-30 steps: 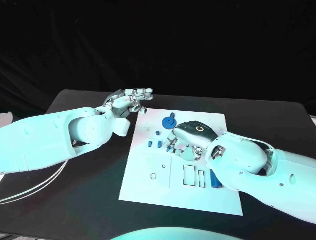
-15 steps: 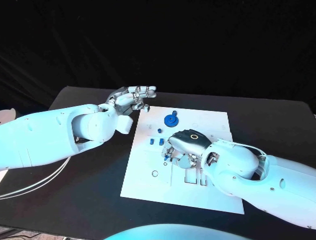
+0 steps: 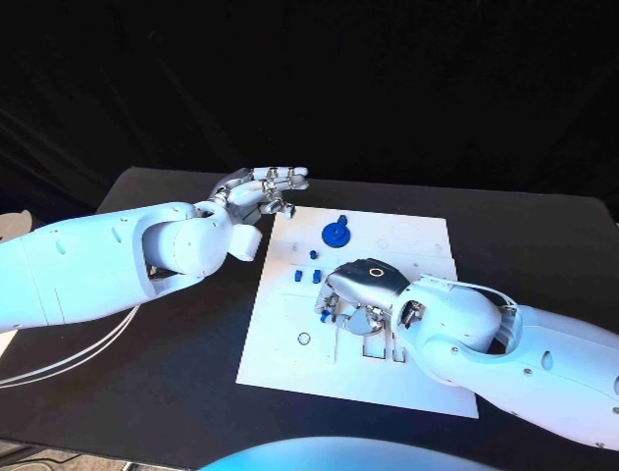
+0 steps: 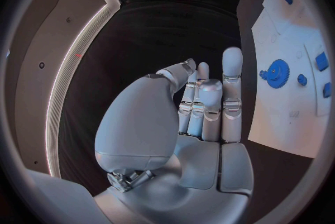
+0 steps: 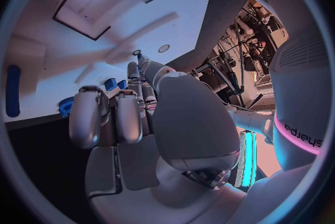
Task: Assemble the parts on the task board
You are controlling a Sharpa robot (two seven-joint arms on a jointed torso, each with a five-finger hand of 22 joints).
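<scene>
Right hand dropped toward board's middle, grip unclear; gear beyond it; left hand empty, part open.

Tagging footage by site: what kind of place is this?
Looks like a robotics lab or demo booth, not a home. A black table against dark drapes holds only a white task board with small blue parts, such as a blue gear. Metal rigging stands behind.

- Head view looks steeply down from above the bench, taking in the whole task board at mid distance.
- Left wrist view sits close behind the left robot hand, with the board at 3 o'clock.
- Right wrist view sits close behind the right robot hand, just above the board.
- All three share the blue gear.
</scene>
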